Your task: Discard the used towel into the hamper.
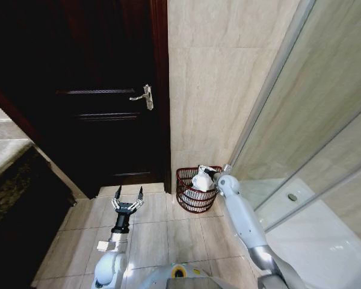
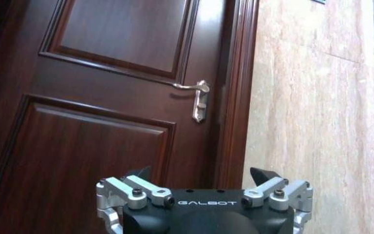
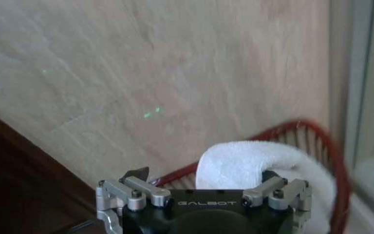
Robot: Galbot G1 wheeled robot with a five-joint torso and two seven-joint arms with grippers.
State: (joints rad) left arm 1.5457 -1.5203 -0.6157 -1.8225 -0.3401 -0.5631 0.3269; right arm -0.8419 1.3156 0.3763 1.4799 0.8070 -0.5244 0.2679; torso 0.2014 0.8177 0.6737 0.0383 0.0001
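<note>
Status: late stage. The hamper (image 1: 195,191) stands on the tiled floor (image 1: 156,235) against the beige wall (image 1: 210,84), beside the dark door (image 1: 96,90); the right tool (image 1: 208,174) is extended over its rim; the white towel (image 3: 252,163) lies bunched at this tool and above the wire rim, and the tool does not grip it. Remaining, by judgement: withdraw. The left tool (image 1: 127,194) hangs idle, spread wide, facing the door.

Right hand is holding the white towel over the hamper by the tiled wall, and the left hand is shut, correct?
Not quite: the left hand is open, fingers spread, as the head view shows. The right hand is not holding the white towel over the hamper by the tiled wall.
</note>
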